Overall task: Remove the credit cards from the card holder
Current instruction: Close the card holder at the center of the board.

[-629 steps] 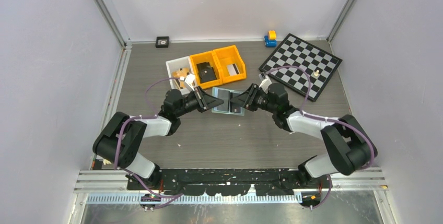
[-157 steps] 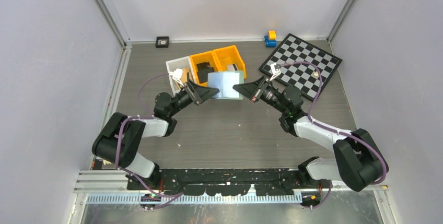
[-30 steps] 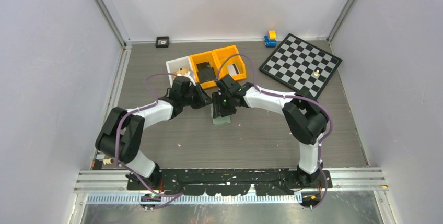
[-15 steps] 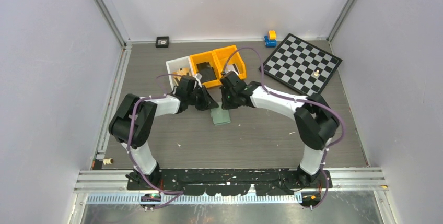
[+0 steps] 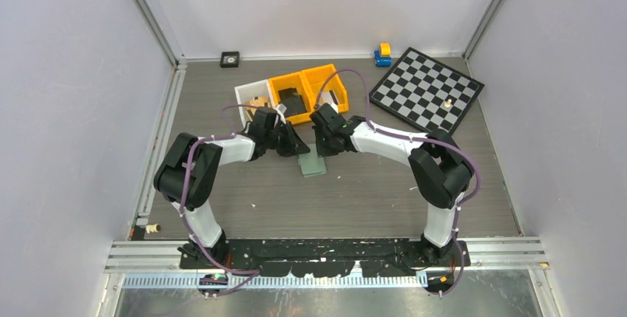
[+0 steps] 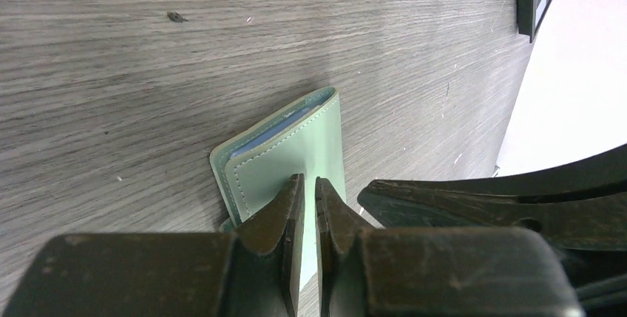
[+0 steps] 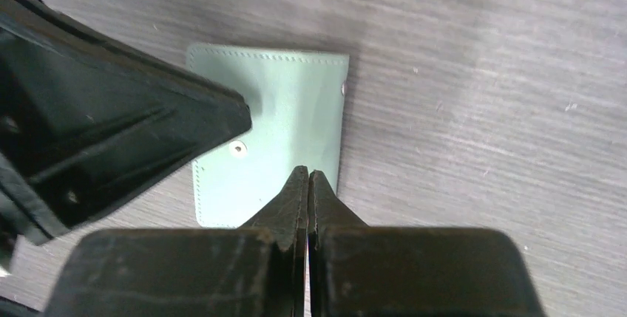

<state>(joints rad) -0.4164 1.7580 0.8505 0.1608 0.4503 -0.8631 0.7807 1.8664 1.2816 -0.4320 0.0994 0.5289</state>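
Pale sage-green, the card holder (image 7: 277,103) lies folded shut and flat on the grey wood-grain bench (image 7: 480,73), right under the tips of both hands; stitching runs round its edge, and one small round stud shows on its upper face in the right wrist view. The right hand (image 7: 307,174) points down at it with its fingers (image 7: 288,199) pressed together, no gap and nothing between them; its tips sit over the near part of the cover, and most of the holder stretches ahead of them and toward the other hand. The left hand (image 6: 310,182) has its fingers (image 6: 285,213) drawn in to a thin slit, with only green cover showing through it; the holder reaches ahead of these tips too, and its light-blue inner sleeves (image 6: 277,131) peep out along the far edge. Whether either hand's tips press on the cover or hang just above it I cannot tell from these angles. The two hands meet nearly tip to tip, the right one's dark finger just beside the left one's. From above, two orange bins (image 5: 333,80) and a white bin (image 5: 248,95) stand just beyond the hands; a checkerboard (image 5: 425,88) lies well apart, out past the right hand.
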